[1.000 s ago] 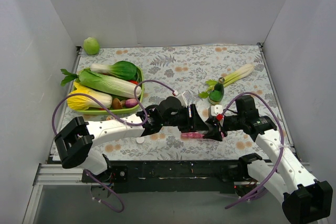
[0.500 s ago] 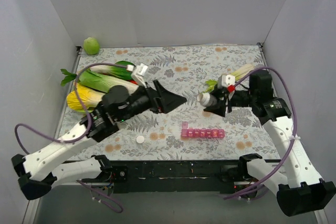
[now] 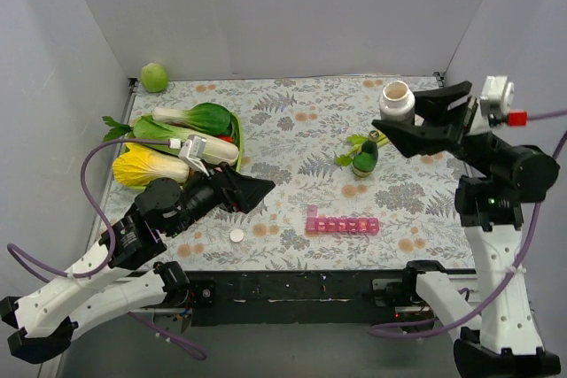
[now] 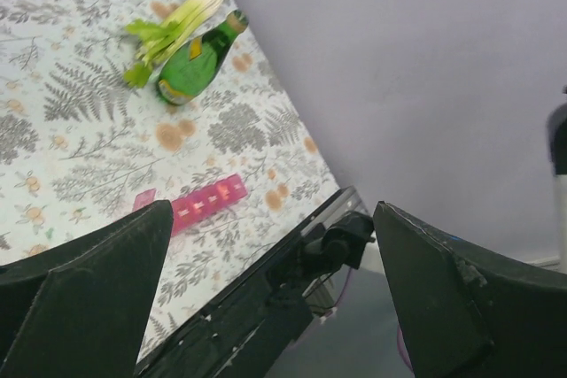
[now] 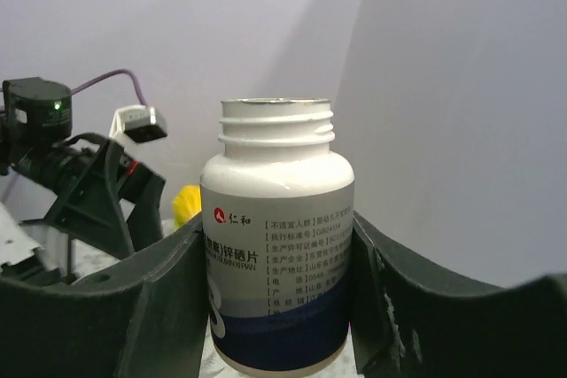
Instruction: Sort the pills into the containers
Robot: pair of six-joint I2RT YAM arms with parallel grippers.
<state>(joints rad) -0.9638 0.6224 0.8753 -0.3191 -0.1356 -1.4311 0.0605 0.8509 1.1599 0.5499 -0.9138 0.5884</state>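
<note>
The pink pill organizer (image 3: 342,224) lies flat on the floral table cloth (image 3: 292,121), its row of compartments running left to right near the table's front edge. In the left wrist view the organizer (image 4: 199,207) is seen between the two dark fingers; whether its lids are open cannot be told from either view.

A white pill bottle (image 3: 397,100) is clamped upright in the right gripper (image 3: 400,117), held in the air beyond the organizer and to its right. In the right wrist view the bottle (image 5: 276,219) is pressed on both sides by the right gripper (image 5: 276,289), and its threaded neck is seen uncapped.

The left gripper (image 3: 257,192) is suspended to the left of the organizer with its jaws spread wide and nothing between them, as is confirmed by the left wrist view (image 4: 270,219).

A small white round object (image 3: 236,235), possibly the bottle's cap, lies on the cloth well to the left of the organizer. A small green bottle (image 3: 364,159) lies beyond the organizer, just beside a celery stalk (image 4: 182,19). A green tray (image 3: 236,142) of vegetables is set farther back and to the left of the organizer.
</note>
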